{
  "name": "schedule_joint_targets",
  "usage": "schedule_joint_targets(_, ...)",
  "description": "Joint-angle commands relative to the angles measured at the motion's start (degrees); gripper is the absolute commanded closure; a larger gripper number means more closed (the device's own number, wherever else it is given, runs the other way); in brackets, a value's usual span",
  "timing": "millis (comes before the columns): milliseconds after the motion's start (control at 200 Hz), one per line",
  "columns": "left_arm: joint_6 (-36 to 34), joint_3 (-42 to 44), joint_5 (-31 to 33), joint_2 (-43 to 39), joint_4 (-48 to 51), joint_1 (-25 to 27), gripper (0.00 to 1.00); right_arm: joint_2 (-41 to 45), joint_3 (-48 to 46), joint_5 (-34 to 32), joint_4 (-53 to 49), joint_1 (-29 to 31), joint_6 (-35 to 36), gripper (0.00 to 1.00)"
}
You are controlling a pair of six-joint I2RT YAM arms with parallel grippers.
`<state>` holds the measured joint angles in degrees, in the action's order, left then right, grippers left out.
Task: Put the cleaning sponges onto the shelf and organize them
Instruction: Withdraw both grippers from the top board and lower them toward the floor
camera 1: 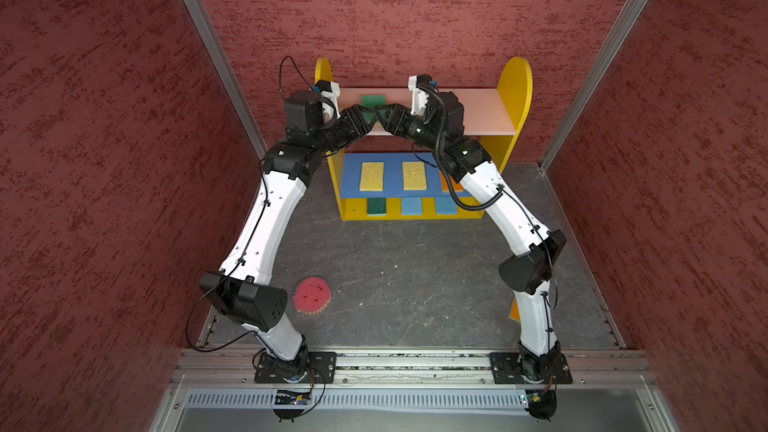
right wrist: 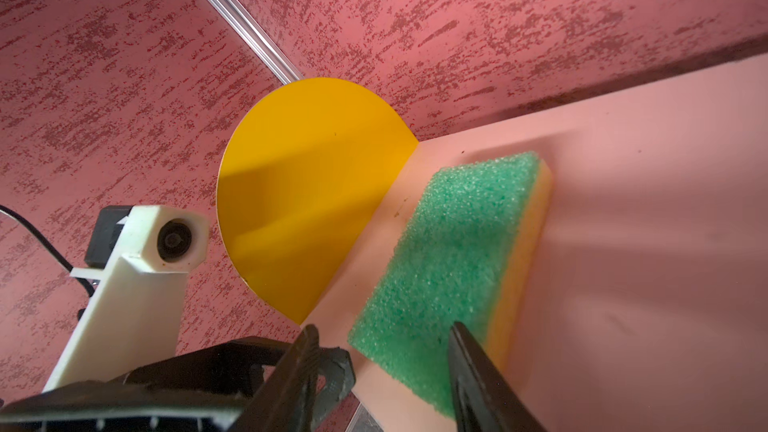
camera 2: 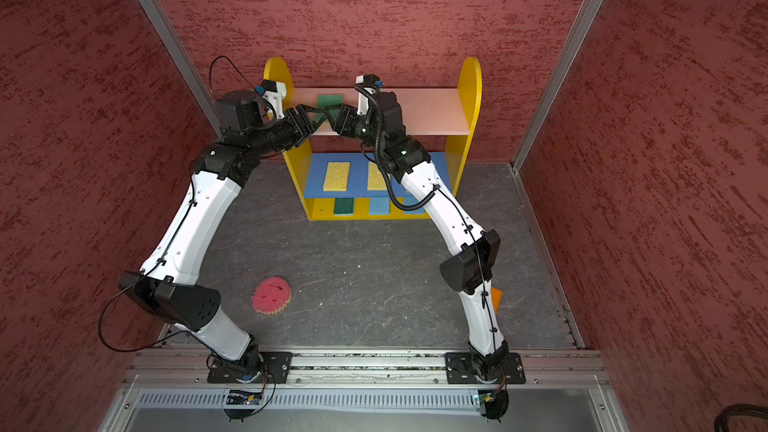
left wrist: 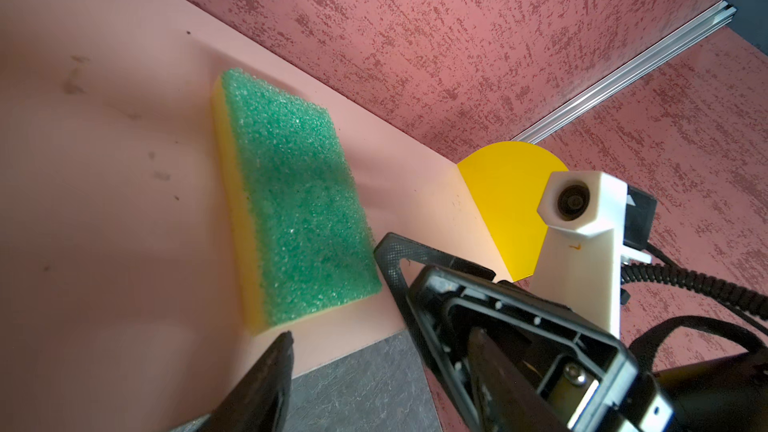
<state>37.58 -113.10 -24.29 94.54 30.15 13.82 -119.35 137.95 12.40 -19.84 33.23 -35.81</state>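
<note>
A green sponge (camera 1: 372, 100) with a yellow underside lies flat on the pink top board of the shelf (camera 1: 478, 112), near its left end. My left gripper (left wrist: 380, 332) stands open at the board's front edge, just short of the green sponge (left wrist: 291, 193). My right gripper (right wrist: 382, 326) is open too, with one finger over the near end of the green sponge (right wrist: 449, 251) and the other beside it. In both top views the two grippers meet tip to tip there. A round pink smiley sponge (camera 1: 311, 295) lies on the floor by the left arm.
The blue middle board holds two pale yellow sponges (camera 1: 371, 176) (camera 1: 414, 175) and an orange one (camera 1: 451, 187) half hidden by the right arm. One green (camera 1: 376, 206) and two blue sponges (camera 1: 411, 206) (camera 1: 446, 205) lie on the base. Another orange sponge (camera 2: 496, 297) peeks out behind the right arm.
</note>
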Motion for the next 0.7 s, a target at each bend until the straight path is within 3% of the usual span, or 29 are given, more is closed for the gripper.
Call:
schedule_joint_targets(0, -1.57, -1.81, 0.46, 0.26, 1.05, -0.29, 0.34, 8.31, -5.12, -3.86, 1.47, -0.75, 2.17, 0.47)
schedule_joint_targets(261, -1.46, -1.87, 0.39, 1.04, 1.12, -0.47, 0.34, 22.58, -24.46, -12.01, 11.03, -1.33, 4.35, 0.47)
schedule_joint_targets(361, -1.11, -2.03, 0.34, 1.30, 0.76, -0.47, 0.34, 24.57, -27.07, -12.14, 11.80, -1.48, 4.18, 0.54)
schedule_joint_targets(481, -1.02, -2.47, 0.65, 2.02, 0.62, -0.47, 0.34, 25.57, -29.10, -11.45, 12.40, -1.50, 3.84, 0.69)
schedule_joint_targets(691, -0.91, -3.62, 0.72, 3.37, 1.24, -0.47, 0.34, 25.92, -30.91, -10.81, 12.18, -1.55, 3.73, 0.72)
